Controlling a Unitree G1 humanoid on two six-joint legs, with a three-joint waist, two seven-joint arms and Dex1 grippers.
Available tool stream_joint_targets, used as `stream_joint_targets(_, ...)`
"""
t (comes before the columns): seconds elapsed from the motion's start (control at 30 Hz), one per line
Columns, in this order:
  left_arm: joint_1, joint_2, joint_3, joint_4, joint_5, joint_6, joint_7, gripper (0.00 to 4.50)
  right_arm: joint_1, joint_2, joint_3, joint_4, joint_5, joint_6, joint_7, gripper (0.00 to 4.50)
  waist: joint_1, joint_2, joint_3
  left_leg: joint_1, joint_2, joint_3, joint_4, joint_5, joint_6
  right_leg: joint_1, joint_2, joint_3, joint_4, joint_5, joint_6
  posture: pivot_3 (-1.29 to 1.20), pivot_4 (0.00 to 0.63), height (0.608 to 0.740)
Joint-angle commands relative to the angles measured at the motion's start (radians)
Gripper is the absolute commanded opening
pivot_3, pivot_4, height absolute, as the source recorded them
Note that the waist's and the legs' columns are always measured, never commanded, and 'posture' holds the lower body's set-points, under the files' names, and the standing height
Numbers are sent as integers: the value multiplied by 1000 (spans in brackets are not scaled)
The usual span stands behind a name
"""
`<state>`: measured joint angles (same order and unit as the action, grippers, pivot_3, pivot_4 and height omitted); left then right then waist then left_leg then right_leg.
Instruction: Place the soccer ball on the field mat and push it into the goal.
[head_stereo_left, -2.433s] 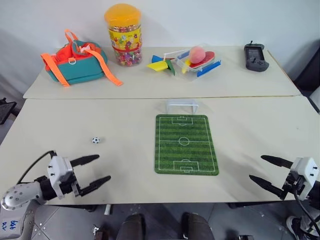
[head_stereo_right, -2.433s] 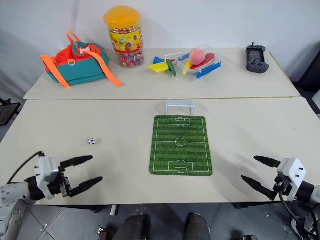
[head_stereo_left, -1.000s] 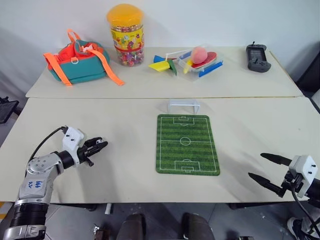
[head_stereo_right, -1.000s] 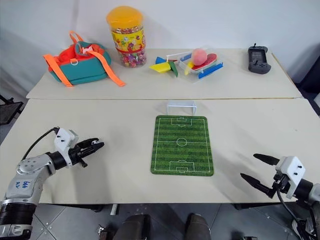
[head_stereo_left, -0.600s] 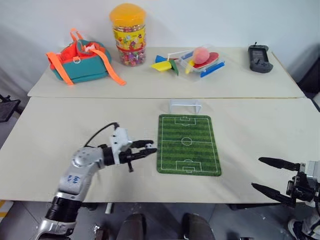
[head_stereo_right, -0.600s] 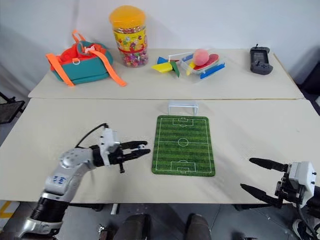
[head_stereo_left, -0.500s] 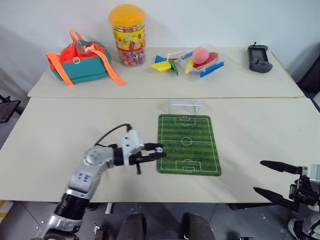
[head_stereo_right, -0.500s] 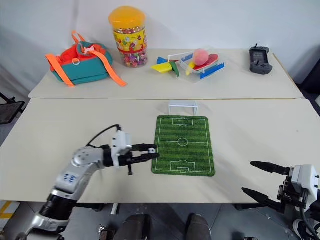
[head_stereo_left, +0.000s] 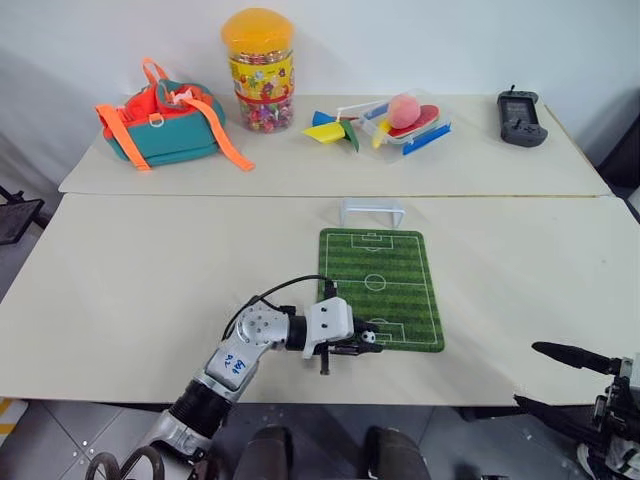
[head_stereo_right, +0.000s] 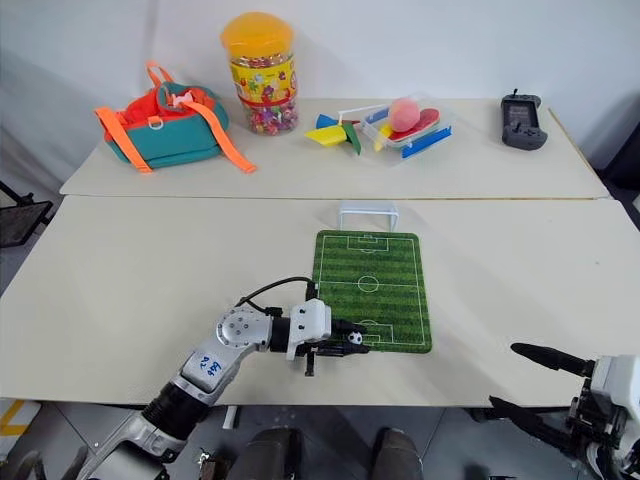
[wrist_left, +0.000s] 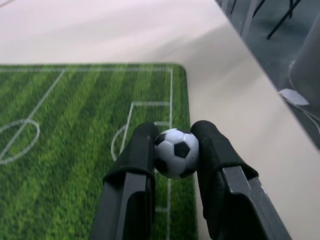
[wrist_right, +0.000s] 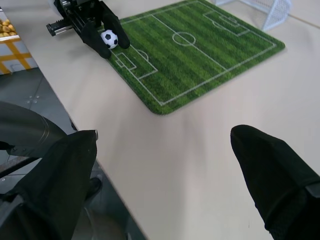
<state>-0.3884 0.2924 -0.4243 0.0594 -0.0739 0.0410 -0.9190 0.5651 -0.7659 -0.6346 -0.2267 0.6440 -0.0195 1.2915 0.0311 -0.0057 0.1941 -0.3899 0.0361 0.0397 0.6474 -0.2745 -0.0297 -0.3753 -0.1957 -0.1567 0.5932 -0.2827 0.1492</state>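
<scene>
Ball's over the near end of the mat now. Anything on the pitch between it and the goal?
Nothing visible. The soccer ball is pinched in the left gripper above the near penalty area; the field mat is bare up to the goal beyond its far edge.

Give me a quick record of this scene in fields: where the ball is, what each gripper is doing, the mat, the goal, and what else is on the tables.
soccer ball: pinched between the left gripper's fingers, over the field mat's near end
left gripper: shut on the ball, pointing sideways across the mat's near edge
right gripper: open, holding nothing, near the table's front edge
field mat: flat on the near table
goal: at the mat's far end
far table: backpack, candy jar, toy tray, game controller
</scene>
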Motion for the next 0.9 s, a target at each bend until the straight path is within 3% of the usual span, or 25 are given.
stream_joint_targets(0.03, -38, -30, -6, 22, 17, -39, 9, 867, 30, 23, -44, -42, 4, -1, -17, 4500, 2, 0, 0, 0, 0, 0, 0, 0, 0, 0, 0, 0, 0, 0, 0, 0, 150, 740)
stream_joint_targets(0.57, -84, -67, -26, 157, 50, -147, -32, 867, 62, 45, -62, -63, -25, -4, -59, 4500, 23, 1, 0, 0, 0, 0, 1, -4, 5, 0, 0, 0, -1, 0, 1, 0, 150, 740)
stream_joint_targets(0.63, -87, -70, -26, 160, 51, -152, -35, 1632, 58, 44, -58, -61, -30, -3, -64, 4500, 23, 1, 0, 0, 0, 0, 1, -4, 5, 0, 0, 0, -1, 0, 1, 0, 150, 740)
stream_joint_targets(0.9, -111, -88, -14, 190, 57, -173, -28, 3926, 43, 41, -46, -53, -51, -1, -79, 4500, 24, 1, 0, 0, 0, 0, 1, -4, 5, 1, 0, 0, -2, 1, 1, 0, 150, 740)
